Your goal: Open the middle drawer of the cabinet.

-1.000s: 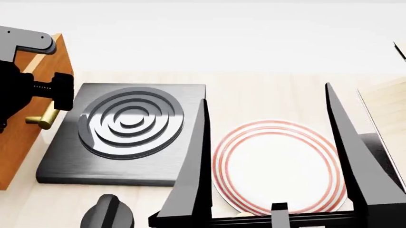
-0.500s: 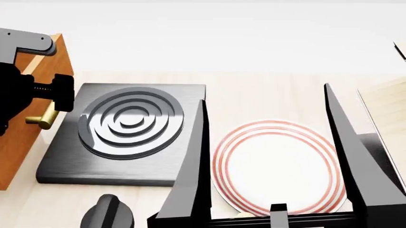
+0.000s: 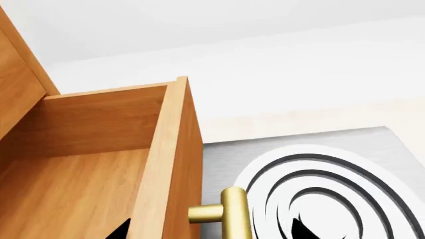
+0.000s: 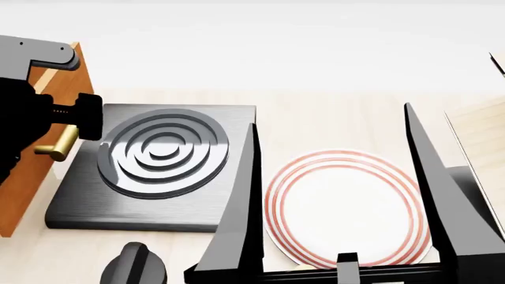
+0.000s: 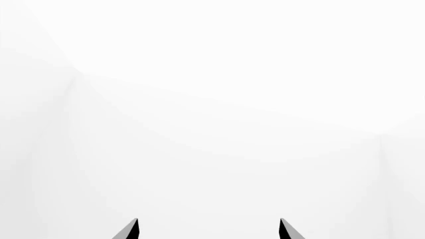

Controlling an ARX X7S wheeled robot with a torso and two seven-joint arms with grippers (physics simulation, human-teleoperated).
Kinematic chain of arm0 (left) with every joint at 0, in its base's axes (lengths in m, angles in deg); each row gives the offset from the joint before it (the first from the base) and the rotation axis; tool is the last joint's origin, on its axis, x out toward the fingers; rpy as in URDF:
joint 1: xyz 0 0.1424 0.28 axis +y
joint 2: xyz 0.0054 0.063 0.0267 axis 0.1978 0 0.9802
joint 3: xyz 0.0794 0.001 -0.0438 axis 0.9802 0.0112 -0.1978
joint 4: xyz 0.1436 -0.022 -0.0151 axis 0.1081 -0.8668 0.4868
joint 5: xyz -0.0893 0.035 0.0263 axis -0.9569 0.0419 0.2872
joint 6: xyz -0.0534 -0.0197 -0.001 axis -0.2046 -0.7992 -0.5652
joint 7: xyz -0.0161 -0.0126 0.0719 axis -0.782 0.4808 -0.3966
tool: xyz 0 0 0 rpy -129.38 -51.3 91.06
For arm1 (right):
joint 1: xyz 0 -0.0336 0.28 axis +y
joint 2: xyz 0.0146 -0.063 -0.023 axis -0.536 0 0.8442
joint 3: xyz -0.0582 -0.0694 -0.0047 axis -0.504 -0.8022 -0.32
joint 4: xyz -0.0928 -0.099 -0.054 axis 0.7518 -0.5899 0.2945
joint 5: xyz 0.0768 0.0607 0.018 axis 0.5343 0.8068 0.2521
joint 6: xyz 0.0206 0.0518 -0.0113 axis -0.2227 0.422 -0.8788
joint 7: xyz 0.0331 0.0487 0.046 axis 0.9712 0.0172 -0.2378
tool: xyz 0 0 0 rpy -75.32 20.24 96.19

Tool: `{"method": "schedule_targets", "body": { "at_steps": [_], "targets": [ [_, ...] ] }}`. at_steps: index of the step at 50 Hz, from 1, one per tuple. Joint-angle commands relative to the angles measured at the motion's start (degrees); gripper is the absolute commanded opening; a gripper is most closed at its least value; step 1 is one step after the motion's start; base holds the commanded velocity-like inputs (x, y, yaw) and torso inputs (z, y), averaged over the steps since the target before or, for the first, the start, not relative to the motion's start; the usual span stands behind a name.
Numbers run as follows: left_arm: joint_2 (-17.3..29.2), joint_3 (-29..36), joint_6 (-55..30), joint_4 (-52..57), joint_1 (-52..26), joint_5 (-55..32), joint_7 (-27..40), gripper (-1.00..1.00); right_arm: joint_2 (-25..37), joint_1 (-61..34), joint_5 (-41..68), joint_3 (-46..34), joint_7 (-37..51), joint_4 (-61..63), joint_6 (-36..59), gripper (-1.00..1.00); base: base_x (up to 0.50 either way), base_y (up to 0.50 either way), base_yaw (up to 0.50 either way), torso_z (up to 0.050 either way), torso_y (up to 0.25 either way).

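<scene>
Middle drawer point(image 3: 86, 149): rigid wood, partly pulled out of cabinet point(image 3: 17, 84) at far left; likely slides stiffly, best held by brass handle point(image 3: 232, 214). Left gripper point(image 4: 59, 127) at handle, jaw state unclear. Right gripper point(image 4: 339, 207) wide open, empty.

the left gripper point(image 4: 59, 127) sits at the far left, its state unclear. the right gripper point(image 4: 335, 201) is near, fingers spread wide.

We see the middle drawer point(image 3: 169, 164) pulled out of the cabinet point(image 4: 32, 177), its bare wood-grain inside open to view. Its front is a plain flat orange-brown board carrying a brass bar handle point(image 3: 234, 211) on a short post. In the head view the cabinet stands at the far left of the desk point(image 4: 332, 118).
</scene>
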Motion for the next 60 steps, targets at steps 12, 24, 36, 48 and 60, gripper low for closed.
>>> {"method": "schedule_targets", "body": {
  "at_steps": [12, 24, 36, 48, 60],
  "targets": [
    [-4.83, -6.79, -1.5, -0.06, 0.39, 1.39, -2.88, 1.0, -1.13, -0.07, -1.49, 1.4, -1.83, -0.02, -0.17, 1.0, 0.0, 0.0, 0.0, 0.0, 0.0],
    [-6.77, -7.01, -1.27, 0.19, 0.81, 1.44, -2.98, 1.0, -1.15, 0.14, -1.33, 1.64, -1.82, -0.02, -0.54, 1.0, 0.0, 0.0, 0.0, 0.0, 0.0],
    [-8.58, -7.72, -2.38, 1.75, 0.71, 0.91, -1.47, 1.0, -1.15, 0.44, -1.37, 1.47, -1.82, -0.02, -0.8, 1.0, 0.0, 0.0, 0.0, 0.0, 0.0],
    [-10.18, -6.86, -4.65, 5.87, 1.83, -1.53, -0.29, 1.0, -1.15, 0.46, -1.2, 1.68, -1.89, -0.02, -0.93, 1.0, 0.0, 0.0, 0.0, 0.0, 0.0],
    [-10.21, -1.56, -4.35, 6.29, 1.82, -8.24, 2.17, 1.0, -1.15, 0.27, -1.31, 1.16, -1.78, -0.02, -0.67, 1.0, 0.0, 0.0, 0.0, 0.0, 0.0]
  ]
}}
